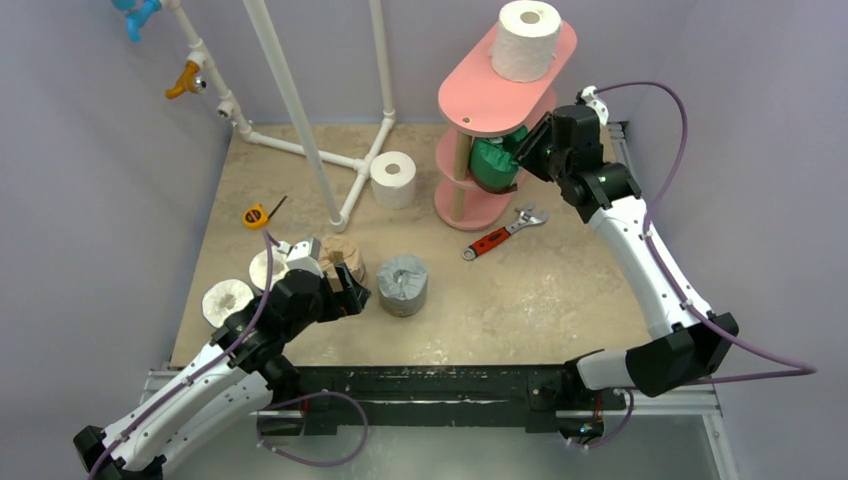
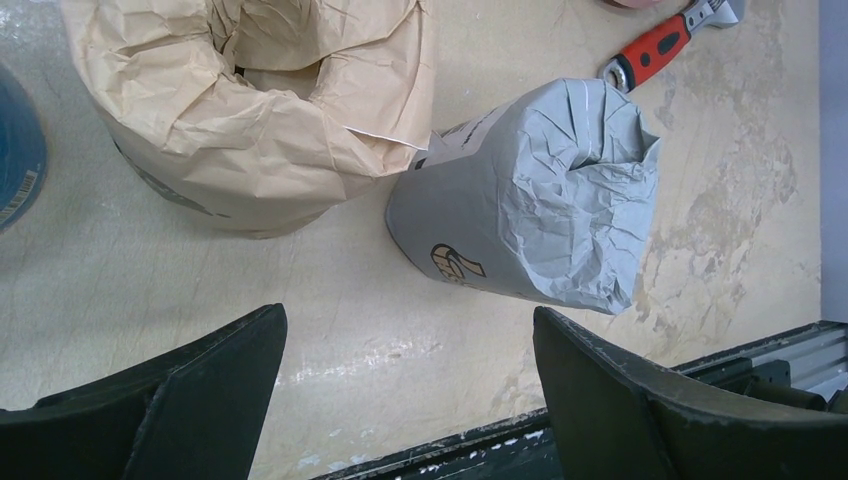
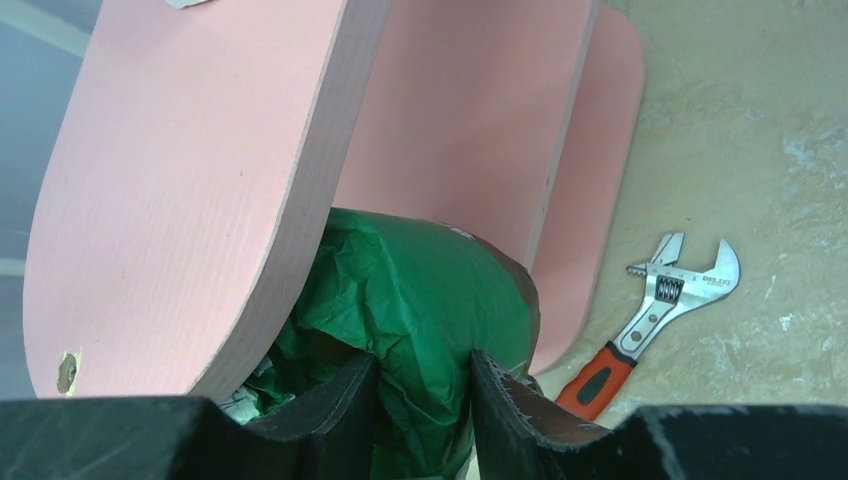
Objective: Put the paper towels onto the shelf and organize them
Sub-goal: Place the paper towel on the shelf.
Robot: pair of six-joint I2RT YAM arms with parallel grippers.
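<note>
The pink shelf (image 1: 470, 95) stands at the back right. A white roll (image 1: 527, 40) stands on its top board. The green-wrapped roll (image 1: 493, 166) lies on the middle board, under the top board (image 3: 190, 190). My right gripper (image 3: 421, 368) is opening at the green roll (image 3: 440, 290), with its wrapper between the fingers. My left gripper (image 2: 410, 325) is open and empty, just short of the grey roll (image 2: 530, 200) and the tan roll (image 2: 250, 110). In the top view the grey roll (image 1: 403, 285) and the tan roll (image 1: 342, 256) stand by my left gripper (image 1: 352, 292).
Two white rolls (image 1: 228, 300) (image 1: 266, 268) stand left of the left arm, and another (image 1: 394, 180) by the white pipe frame (image 1: 300, 110). A blue edge (image 2: 15, 150) shows at the left. The red-handled wrench (image 1: 503, 233) lies near the shelf's foot. A yellow tape measure (image 1: 256, 215) lies far left.
</note>
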